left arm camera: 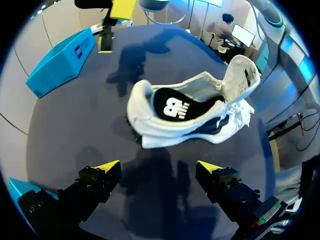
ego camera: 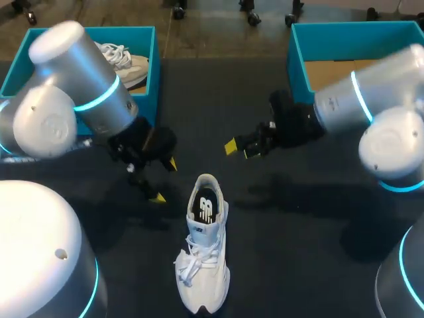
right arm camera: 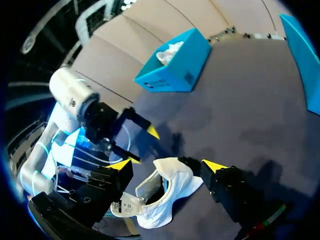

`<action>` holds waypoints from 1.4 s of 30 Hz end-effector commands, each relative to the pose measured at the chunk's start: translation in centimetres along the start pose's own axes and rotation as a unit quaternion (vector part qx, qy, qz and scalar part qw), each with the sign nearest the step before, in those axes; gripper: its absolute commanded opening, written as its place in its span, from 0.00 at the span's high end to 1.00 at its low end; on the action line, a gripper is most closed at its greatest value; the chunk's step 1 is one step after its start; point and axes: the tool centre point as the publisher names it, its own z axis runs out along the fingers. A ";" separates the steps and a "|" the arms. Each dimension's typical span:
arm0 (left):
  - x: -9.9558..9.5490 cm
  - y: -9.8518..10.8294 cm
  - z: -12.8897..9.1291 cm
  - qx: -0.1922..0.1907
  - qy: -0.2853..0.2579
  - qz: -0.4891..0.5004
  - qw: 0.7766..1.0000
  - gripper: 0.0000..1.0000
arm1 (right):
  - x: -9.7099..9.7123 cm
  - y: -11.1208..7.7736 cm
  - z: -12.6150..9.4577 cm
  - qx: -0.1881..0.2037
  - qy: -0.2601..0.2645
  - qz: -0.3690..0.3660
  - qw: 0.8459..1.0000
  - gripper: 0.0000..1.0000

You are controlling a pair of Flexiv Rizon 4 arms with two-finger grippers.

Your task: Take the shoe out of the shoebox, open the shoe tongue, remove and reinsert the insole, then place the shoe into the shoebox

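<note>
A white shoe (ego camera: pixel 204 245) lies on the dark table, heel toward the far side, its tongue (left arm camera: pixel 242 75) pulled up. The black insole (ego camera: pixel 207 209) with a white logo sits inside it. My left gripper (ego camera: pixel 165 180) hovers open to the left of the heel; in the left wrist view the shoe (left arm camera: pixel 190 112) lies ahead of the open fingers, apart from them. My right gripper (ego camera: pixel 240 150) hangs open above and beyond the heel, holding nothing. From the right wrist the shoe (right arm camera: pixel 165 195) shows below, between the spread fingers of my right gripper (right arm camera: pixel 169 165).
A blue shoebox (ego camera: pixel 154 66) at the far left holds another white shoe (ego camera: pixel 126 63). A second blue box (ego camera: pixel 298 46) at the far right shows a bare cardboard floor. My left gripper (right arm camera: pixel 135 140) shows beyond the shoe in the right wrist view.
</note>
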 end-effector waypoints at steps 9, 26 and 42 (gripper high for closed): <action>-1.7 7.1 -9.3 0.026 0.056 0.149 0.987 0.00 | 1.2 1.5 -1.5 0.303 -0.116 0.089 0.942 1.00; -4.8 8.6 -14.0 -0.002 0.055 0.186 0.981 0.00 | 1.8 2.5 -1.3 0.297 -0.162 0.147 0.930 1.00; -11.2 12.6 -20.2 -0.082 0.034 0.246 0.965 0.00 | 7.6 1.9 1.0 0.158 -0.328 0.185 0.913 1.00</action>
